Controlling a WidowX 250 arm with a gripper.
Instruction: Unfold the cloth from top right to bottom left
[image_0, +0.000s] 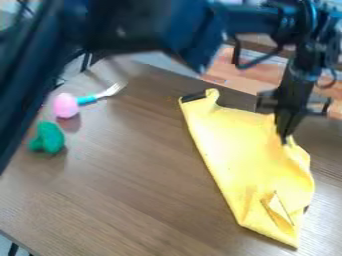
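While the cloth (234, 150) is apparently being engaged at its two-o'clock side by the gripper (284, 139), grip state can't be told; a seven-o'clock pull is likely being called for.

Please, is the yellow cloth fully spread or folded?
Partly folded: the yellow cloth is bunched along its right edge near the end effector, and a small flap stands out near its lower end.
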